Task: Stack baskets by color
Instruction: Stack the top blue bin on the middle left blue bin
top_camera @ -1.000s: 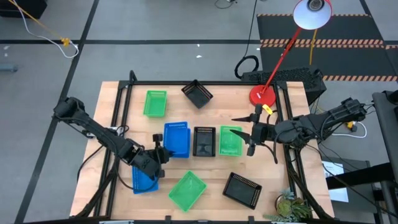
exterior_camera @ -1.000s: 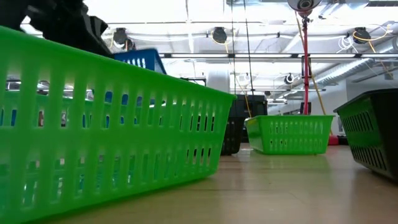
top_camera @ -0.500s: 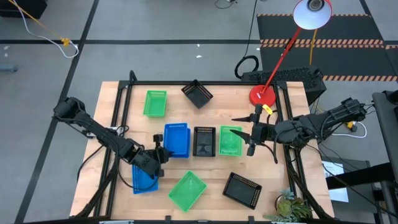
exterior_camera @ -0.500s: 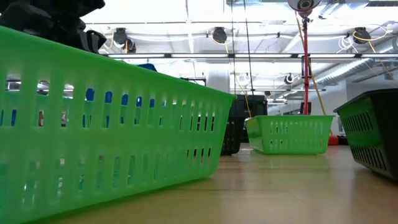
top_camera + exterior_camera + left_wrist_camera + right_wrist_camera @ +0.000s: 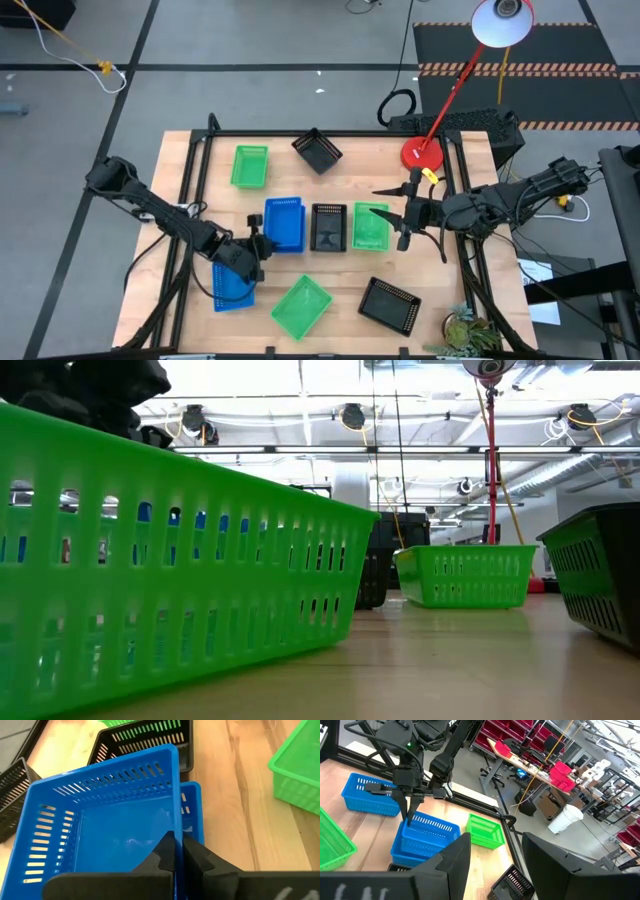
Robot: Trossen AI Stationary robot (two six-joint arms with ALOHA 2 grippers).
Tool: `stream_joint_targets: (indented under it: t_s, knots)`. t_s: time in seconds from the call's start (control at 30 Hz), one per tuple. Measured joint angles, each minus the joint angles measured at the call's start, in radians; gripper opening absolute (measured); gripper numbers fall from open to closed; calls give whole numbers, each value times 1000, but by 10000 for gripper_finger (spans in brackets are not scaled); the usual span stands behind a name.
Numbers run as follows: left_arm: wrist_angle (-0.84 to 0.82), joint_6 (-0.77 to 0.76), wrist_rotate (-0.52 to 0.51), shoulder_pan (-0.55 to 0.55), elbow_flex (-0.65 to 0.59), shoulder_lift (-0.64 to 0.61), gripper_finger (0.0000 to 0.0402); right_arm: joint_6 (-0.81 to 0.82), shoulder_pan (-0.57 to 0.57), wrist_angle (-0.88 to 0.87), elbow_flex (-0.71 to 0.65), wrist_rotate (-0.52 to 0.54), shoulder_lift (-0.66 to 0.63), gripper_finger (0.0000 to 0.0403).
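Your left end effector (image 5: 175, 851) is pinched shut on the rim of a blue basket (image 5: 100, 820) held tilted over the blue stack (image 5: 284, 224); release crooked and it jams askew.

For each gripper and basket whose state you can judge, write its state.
left gripper: shut on upper blue basket
upper blue basket: tilted, held over lower blue basket, wall pinched
lower blue basket: flat on table, below the upper one
right gripper: open, empty
front green basket: upright, empty
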Motion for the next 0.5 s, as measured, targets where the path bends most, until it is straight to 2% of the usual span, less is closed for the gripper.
stream_joint_targets:
  t_s: [0.13, 0.3, 0.5]
  knots:
    - [-24, 5, 2, 15, 0, 0, 18, 0, 0, 0, 0, 0, 0, 171]
    - [-27, 28, 58, 40, 0, 0, 7, 0, 0, 0, 0, 0, 0, 171]
    - [-28, 30, 67, 61, 0, 0, 31, -1, 0, 0, 0, 0, 0, 171]
